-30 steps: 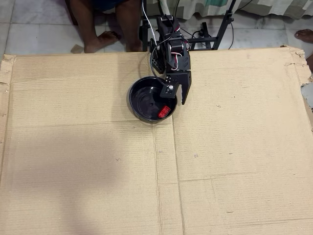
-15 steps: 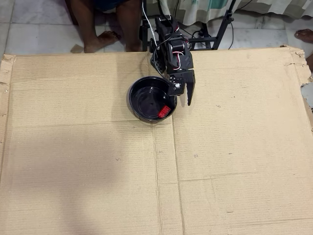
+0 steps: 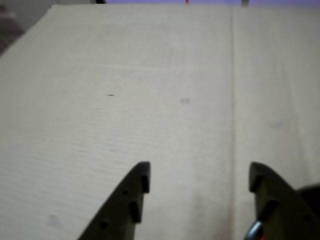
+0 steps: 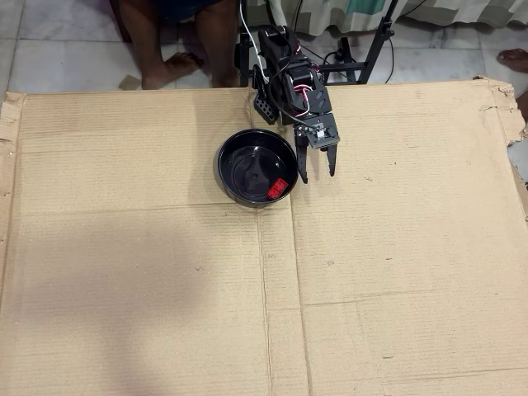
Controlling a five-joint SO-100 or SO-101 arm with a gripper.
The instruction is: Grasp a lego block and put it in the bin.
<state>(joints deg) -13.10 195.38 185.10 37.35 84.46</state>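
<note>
Change: the gripper point(image 4: 318, 172) has swung off the bin's edge toward the right of the overhead view, and now hangs over bare cardboard just beside the rim; the brick has not shifted.
Jaws: spread well apart with nothing between them — the wrist view shows only the cardboard sheet point(image 3: 165, 100) in the gap.
Lego block point(image 4: 278, 187): lying flat inside the bin, near the wall closest to the gripper, studs up as far as can be told.
Bin point(image 4: 228, 167): black and glossy, sitting on the cardboard sheet, apart from the fingers.
Task state: by the look of it the drop is made and the arm is clearing away.
Handling: the brick should be light, rigid and smooth-sided — likely to skid on the slick bowl floor if nudged.
Where to grip: if it had to be lifted again, across its two long flat sides, coming straight down, since the near wall crowds one side.
</note>
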